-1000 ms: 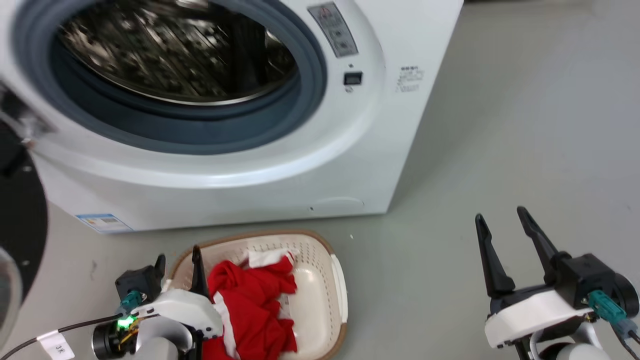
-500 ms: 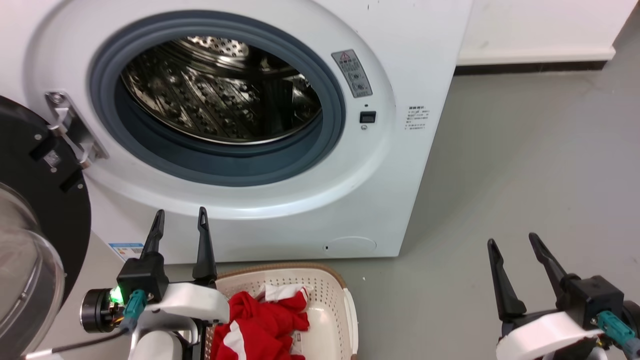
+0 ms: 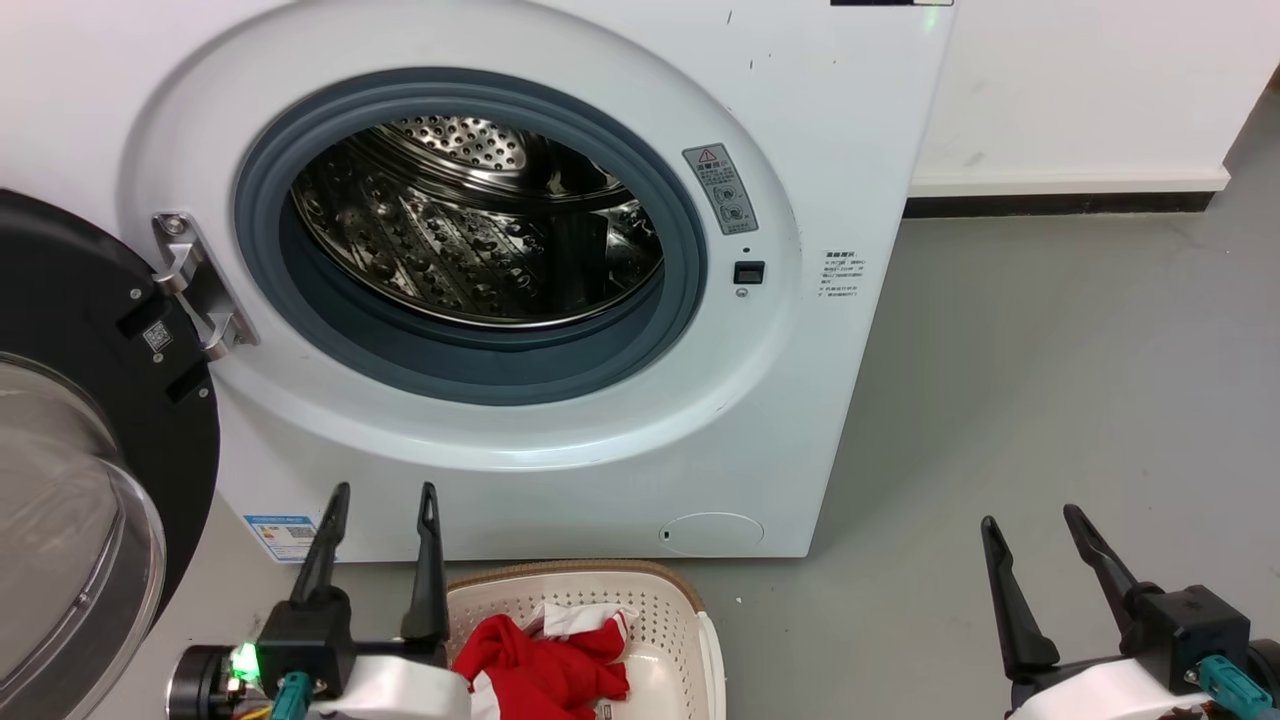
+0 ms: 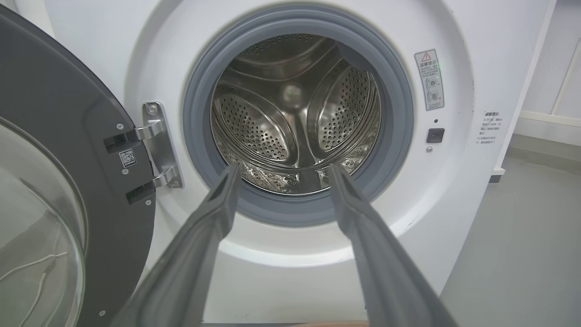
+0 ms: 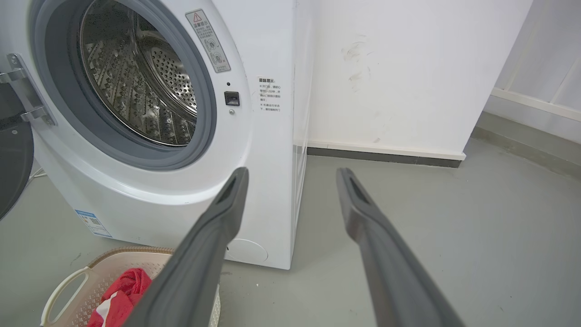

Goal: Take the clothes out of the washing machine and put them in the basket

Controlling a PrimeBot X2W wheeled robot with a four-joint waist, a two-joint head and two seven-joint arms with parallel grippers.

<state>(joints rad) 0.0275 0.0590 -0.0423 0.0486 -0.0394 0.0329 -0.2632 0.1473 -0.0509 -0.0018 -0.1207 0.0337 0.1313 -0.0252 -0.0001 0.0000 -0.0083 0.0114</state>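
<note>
The red clothes [image 3: 545, 668] with white trim lie inside the cream basket [image 3: 690, 620] on the floor in front of the white washing machine [image 3: 820, 150]. Its steel drum [image 3: 470, 240] looks bare and its black-rimmed door [image 3: 70, 400] stands swung out to the left. My left gripper [image 3: 385, 495] is open just left of the basket, fingers pointing up at the machine's front. My right gripper [image 3: 1032, 518] is open over bare floor at the right. The right wrist view shows the clothes [image 5: 120, 295] in the basket [image 5: 68, 284]. The left wrist view shows the drum [image 4: 295, 113] past my open left gripper [image 4: 282, 169].
A white wall [image 3: 1080, 90] with a dark skirting strip runs behind the grey floor [image 3: 1050, 350] to the right of the machine. The open door [image 4: 59, 181] takes up the space at the left.
The head camera has tilted up, so the machine and basket sit lower in the picture. My left gripper has lifted from the clothes in the basket to point at the machine.
</note>
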